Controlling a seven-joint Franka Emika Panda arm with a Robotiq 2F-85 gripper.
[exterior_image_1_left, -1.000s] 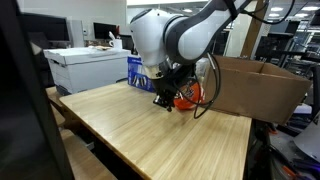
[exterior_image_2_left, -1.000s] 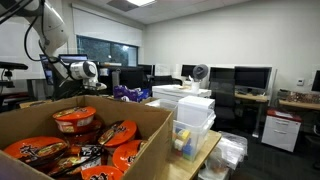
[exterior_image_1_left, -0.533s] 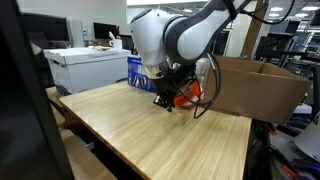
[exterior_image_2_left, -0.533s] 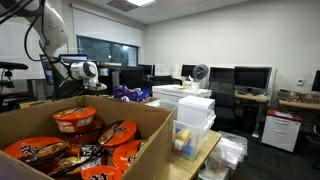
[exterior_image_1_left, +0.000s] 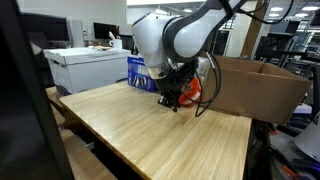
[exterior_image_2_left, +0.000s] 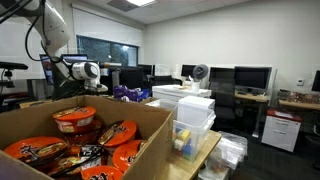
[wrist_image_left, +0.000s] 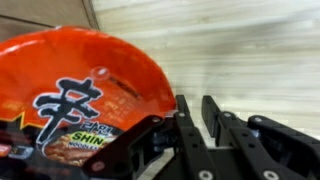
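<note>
1. We see the gripper (wrist_image_left: 198, 110) with its two fingers drawn together and nothing clamped between them.
2. In the wrist view a red instant noodle bowl (wrist_image_left: 85, 90) sits on its side just beside the fingers, with its printed lid facing the camera. We cannot tell whether its rim touches the nearer finger.
3. The bowl rests on the light wooden table (wrist_image_left: 250, 50), and the fingertips hang close above the same boards.
4. In an exterior view the gripper (exterior_image_1_left: 170, 103) points down at the table (exterior_image_1_left: 130, 135), with the noodle bowl (exterior_image_1_left: 191, 92) right behind it.
5. Just beyond the bowl stands an open cardboard box (exterior_image_1_left: 258, 88), at the far edge of the table.
6. In an exterior view that cardboard box (exterior_image_2_left: 150, 125) fills the foreground, and more noodle bowls (exterior_image_2_left: 75, 120) of the same red kind lie piled inside it.
</note>
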